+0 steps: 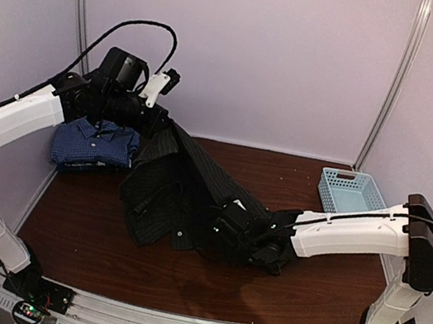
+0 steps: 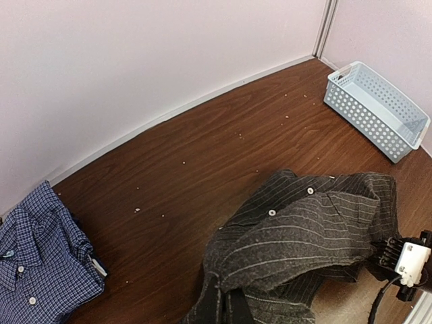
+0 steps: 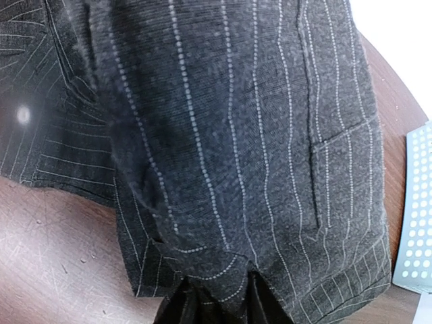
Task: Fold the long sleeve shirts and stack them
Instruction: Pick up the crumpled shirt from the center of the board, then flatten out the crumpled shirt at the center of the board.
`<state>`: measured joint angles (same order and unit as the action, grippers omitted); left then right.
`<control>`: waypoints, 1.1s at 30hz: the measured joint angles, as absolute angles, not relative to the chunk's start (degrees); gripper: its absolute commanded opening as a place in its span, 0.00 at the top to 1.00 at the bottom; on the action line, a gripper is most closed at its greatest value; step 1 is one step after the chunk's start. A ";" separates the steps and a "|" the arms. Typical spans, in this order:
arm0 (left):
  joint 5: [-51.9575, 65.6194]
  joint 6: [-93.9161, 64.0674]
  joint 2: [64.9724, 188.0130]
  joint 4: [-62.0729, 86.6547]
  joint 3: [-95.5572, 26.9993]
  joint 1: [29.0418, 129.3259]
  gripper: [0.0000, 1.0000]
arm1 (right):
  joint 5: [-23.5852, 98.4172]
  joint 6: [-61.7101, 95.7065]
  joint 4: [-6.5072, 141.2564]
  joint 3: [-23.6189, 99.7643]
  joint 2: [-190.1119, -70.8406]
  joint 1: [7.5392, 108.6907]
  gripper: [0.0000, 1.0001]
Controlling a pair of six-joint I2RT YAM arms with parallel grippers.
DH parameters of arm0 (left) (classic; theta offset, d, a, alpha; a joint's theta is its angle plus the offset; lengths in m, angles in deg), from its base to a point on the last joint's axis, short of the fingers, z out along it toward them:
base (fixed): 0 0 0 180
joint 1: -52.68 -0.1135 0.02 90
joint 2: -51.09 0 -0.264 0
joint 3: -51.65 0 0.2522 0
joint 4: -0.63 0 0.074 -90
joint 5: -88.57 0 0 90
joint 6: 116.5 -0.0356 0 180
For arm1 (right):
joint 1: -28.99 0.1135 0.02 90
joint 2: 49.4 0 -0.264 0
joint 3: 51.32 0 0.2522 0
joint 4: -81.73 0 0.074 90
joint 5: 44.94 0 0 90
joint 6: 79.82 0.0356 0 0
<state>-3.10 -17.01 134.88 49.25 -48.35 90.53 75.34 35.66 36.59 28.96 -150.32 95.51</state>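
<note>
The black pinstriped shirt (image 1: 188, 182) hangs stretched between my two grippers over the table's middle. My left gripper (image 1: 163, 123) is shut on its upper far end, raised above the table; in the left wrist view the cloth (image 2: 304, 229) bunches at the fingers. My right gripper (image 1: 240, 227) is shut on the near right end, low over the table; the right wrist view is filled with the striped fabric (image 3: 243, 148). The blue checked shirt (image 1: 94, 143) lies folded at the far left and shows in the left wrist view (image 2: 37, 263). No red tag shows.
A light blue plastic basket (image 1: 351, 192) stands at the far right of the brown table (image 1: 87, 231), also in the left wrist view (image 2: 378, 108). Pale walls close the back and sides. Small crumbs dot the far tabletop.
</note>
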 measured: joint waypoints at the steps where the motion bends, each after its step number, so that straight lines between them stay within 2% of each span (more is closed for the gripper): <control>1: -3.12 -17.01 134.85 49.25 -48.35 90.53 1.00 | 75.54 35.50 36.51 28.96 -150.19 95.49 0.84; 10: -5.27 -17.03 134.15 49.22 -46.31 90.29 1.00 | 76.10 36.03 35.94 26.58 -140.07 92.95 1.00; 18: -3.95 -17.09 132.69 49.27 -44.39 85.79 1.00 | 75.36 31.77 34.08 27.47 -123.35 82.16 1.00; 24: 1.14 -17.16 132.54 49.11 -50.14 85.61 1.00 | 69.85 24.45 34.71 39.56 -117.99 74.79 1.00; 33: 2.84 -17.90 133.30 49.55 -68.98 84.58 1.00 | 66.49 16.66 27.59 62.38 -126.04 72.34 1.00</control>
